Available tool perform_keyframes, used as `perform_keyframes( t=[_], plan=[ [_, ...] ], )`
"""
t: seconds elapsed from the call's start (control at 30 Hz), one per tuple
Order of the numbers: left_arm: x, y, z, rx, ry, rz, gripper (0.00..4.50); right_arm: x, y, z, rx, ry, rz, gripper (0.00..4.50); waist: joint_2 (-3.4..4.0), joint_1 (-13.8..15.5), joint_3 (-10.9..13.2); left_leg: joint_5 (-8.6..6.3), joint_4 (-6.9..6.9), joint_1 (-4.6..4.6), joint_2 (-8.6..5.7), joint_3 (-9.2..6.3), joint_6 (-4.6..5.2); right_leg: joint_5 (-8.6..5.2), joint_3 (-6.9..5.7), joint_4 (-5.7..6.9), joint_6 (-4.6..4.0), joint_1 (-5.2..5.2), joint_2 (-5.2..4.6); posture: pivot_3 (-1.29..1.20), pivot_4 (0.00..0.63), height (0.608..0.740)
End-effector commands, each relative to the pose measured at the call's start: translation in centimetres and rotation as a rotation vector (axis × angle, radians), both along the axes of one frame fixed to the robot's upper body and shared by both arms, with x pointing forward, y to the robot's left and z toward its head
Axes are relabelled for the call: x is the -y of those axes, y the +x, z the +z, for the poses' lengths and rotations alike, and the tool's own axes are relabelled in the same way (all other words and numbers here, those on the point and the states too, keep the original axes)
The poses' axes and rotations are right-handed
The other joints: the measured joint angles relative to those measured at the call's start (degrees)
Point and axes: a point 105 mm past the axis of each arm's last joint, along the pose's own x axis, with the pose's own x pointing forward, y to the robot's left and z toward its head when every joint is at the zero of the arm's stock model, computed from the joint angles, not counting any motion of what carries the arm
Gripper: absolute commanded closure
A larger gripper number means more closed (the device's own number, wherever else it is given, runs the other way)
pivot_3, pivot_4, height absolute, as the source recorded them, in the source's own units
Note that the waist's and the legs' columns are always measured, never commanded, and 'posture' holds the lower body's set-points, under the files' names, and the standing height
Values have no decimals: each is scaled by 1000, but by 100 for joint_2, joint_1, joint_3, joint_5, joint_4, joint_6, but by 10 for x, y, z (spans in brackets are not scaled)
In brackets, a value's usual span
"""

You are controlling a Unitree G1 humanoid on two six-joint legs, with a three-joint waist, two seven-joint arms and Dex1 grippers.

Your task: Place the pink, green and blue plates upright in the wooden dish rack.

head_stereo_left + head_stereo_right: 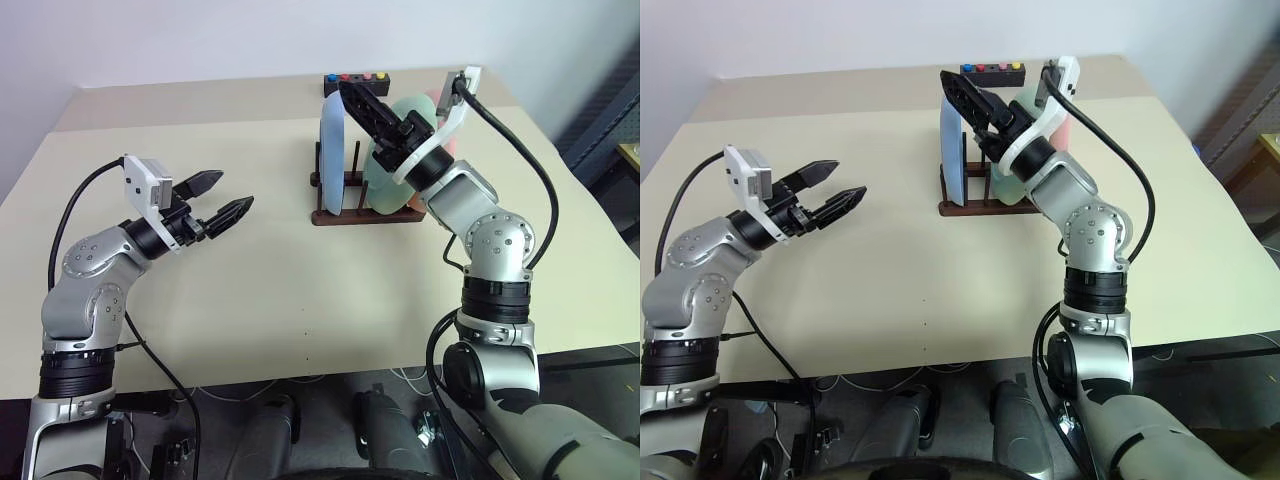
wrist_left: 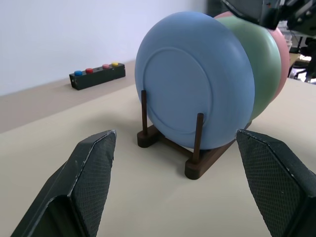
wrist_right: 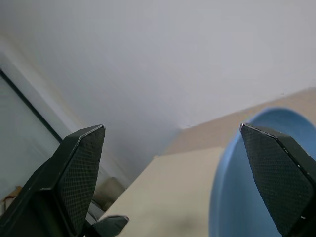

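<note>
Blue plate (image 1: pixel 332 155), green plate (image 1: pixel 392 165) and pink plate (image 2: pixel 281 61) stand upright in the wooden dish rack (image 1: pixel 350 212) at one o'clock; right gripper (image 1: pixel 352 97) gapes empty above their rims, left gripper (image 1: pixel 220 197) wide, empty over bare table (image 1: pixel 280 290) at nine

head stereo: above, forward-down | wrists: along end effectors, near

Beige table (image 1: pixel 250 300) w/ plain white wall (image 1: pixel 200 40) behind, even light.

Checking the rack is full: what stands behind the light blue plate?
Behind the round light blue plastic plate stand the mint green plate and then the salmon pink plate, both upright in the dark wooden rack; their faces are mostly covered.
</note>
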Motion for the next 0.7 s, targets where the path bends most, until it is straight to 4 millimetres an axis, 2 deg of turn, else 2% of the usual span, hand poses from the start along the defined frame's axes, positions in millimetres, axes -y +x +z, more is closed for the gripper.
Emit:
perform_keyframes(
  t=[0.03, 0.17, 0.3, 0.37, 0.43, 0.5, 0.63, 0.7],
  plan=[
    [4, -3, 14, 49, -3, -21, 513, 16, -21, 49, 205, 90, -14, 32, 0, 2, 0, 0, 0, 0, 0, 0, 0, 0, 0, 0, 0, 0, 0, 0, 150, 740],
    [7, -5, 13, 39, 0, -49, 513, 31, -27, 57, 285, 74, -57, 32, 0, 10, 0, 0, -1, 0, 0, 0, 0, 0, 0, -1, 0, 0, 0, 0, 150, 740],
    [17, -16, 9, -7, 31, -150, 513, 37, -34, 42, 385, -177, -91, 32, -1, 21, 0, 0, 0, -1, -1, 1, 1, 0, -1, -2, 0, 1, 0, 0, 150, 740],
    [22, -29, 8, -48, 68, -241, 513, 57, -41, 28, 420, -333, -90, 536, -1, 25, 0, 0, -2, -3, -1, 1, 1, -1, -3, -10, 0, 2, 0, 0, 150, 740],
    [24, -38, 7, -81, 111, -304, 513, 75, -47, 21, 429, -435, -82, 1304, 2, 19, 1, -1, -2, -11, -1, 1, 4, -1, -6, -21, 1, 3, 0, 0, 150, 740],
    [24, -41, 7, -104, 128, -336, 513, 84, -55, 10, 438, -546, -53, 2348, 5, 22, 3, -2, -2, -13, -2, 5, 8, -1, -6, -26, 1, 3, -2, 0, 150, 740],
    [29, -38, 10, -99, 127, -345, 513, 88, -69, -18, 417, -693, -9, 4344, 8, 12, 2, -2, -4, -10, 7, 5, 8, -1, -7, -31, 1, 6, -1, 0, 150, 740],
    [35, -35, 11, -95, 120, -351, 513, 87, -75, -30, 398, -730, 23, 4429, 7, 27, 2, -1, 0, -10, 7, 4, 8, -1, -7, -31, 0, 8, -1, 0, 150, 740]
  ],
)
